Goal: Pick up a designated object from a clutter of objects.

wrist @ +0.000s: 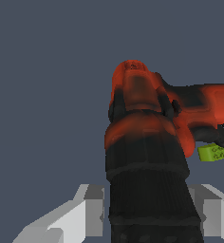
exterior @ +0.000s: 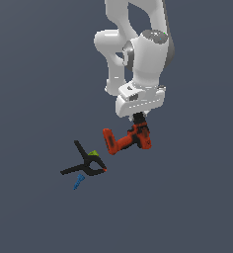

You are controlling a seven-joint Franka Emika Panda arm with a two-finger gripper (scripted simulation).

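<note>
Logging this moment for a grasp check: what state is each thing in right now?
Drill: between the fingers of the gripper, chuck end toward the gripper; whether it is off the floor cannot be told.
Gripper: shut on the drill, one finger on either side of the black chuck.
Spring clamp: lying flat on the floor, apart from the drill, untouched.
Blue piece: lying on the floor right beside the clamp.
</note>
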